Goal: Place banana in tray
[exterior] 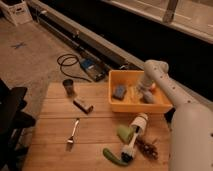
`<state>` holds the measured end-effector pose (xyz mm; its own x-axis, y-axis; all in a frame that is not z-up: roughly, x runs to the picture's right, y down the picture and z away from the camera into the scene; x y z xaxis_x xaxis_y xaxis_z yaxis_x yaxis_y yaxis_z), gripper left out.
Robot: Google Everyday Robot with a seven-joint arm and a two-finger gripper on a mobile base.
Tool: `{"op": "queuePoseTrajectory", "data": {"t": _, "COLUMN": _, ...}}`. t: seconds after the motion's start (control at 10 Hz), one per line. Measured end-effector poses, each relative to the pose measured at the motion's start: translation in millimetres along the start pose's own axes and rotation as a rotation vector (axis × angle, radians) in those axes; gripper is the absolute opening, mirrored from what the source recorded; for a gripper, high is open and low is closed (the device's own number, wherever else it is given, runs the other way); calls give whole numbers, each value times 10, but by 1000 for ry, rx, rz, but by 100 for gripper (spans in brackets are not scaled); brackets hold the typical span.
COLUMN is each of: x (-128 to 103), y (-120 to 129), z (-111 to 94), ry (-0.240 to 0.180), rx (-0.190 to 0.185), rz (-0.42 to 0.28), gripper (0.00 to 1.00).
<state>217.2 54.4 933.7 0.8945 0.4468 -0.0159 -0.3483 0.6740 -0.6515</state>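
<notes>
The yellow tray [116, 103] stands at the back right of the wooden table. My white arm reaches in from the right, and my gripper [138, 92] is down inside the tray near its middle. A small pale-yellow piece, the banana [134, 90], shows right at the gripper's tip, low in the tray; I cannot tell whether it is held or lying loose. A blue-grey lump [120, 91] lies in the tray's left part. Another blue-grey lump [149, 97] and a round orange fruit [152, 86] lie to the right of the gripper.
On the table are a metal cup [69, 87], a small dark block [83, 105], a fork [73, 134], a white bottle [135, 132] with a green piece [124, 133], and a green curved piece [112, 156]. A black chair [12, 117] stands at the left, and cables [70, 62] lie on the floor.
</notes>
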Motion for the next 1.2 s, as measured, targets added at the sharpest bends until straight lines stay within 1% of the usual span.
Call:
{"op": "queuePoseTrajectory", "data": {"t": 0.1, "x": 57, "y": -45, "z": 5, "ry": 6, "rx": 1, "rz": 17, "gripper": 65}}
{"op": "queuePoseTrajectory", "data": {"t": 0.2, "x": 109, "y": -72, "z": 51, "ry": 8, "rx": -7, "rz": 34, "gripper": 65}}
{"op": "queuePoseTrajectory", "data": {"t": 0.3, "x": 182, "y": -88, "z": 137, "ry": 11, "rx": -22, "rz": 52, "gripper": 65}}
{"op": "queuePoseTrajectory", "data": {"t": 0.4, "x": 205, "y": -89, "z": 224, "ry": 11, "rx": -39, "rz": 61, "gripper": 65}}
{"op": "queuePoseTrajectory", "data": {"t": 0.5, "x": 214, "y": -108, "z": 275, "ry": 7, "rx": -49, "rz": 72, "gripper": 62}}
{"op": "queuePoseTrajectory", "data": {"t": 0.6, "x": 220, "y": -91, "z": 293, "ry": 12, "rx": -53, "rz": 69, "gripper": 56}}
{"op": "queuePoseTrajectory", "data": {"t": 0.7, "x": 223, "y": -88, "z": 270, "ry": 17, "rx": -54, "rz": 67, "gripper": 43}}
{"op": "queuePoseTrajectory", "data": {"t": 0.9, "x": 230, "y": -79, "z": 249, "ry": 22, "rx": -56, "rz": 66, "gripper": 26}}
{"op": "queuePoseTrajectory", "data": {"t": 1.0, "x": 218, "y": -80, "z": 229, "ry": 22, "rx": -57, "rz": 65, "gripper": 13}}
{"op": "queuePoseTrajectory", "data": {"t": 1.2, "x": 227, "y": -79, "z": 223, "ry": 21, "rx": -58, "rz": 67, "gripper": 1}}
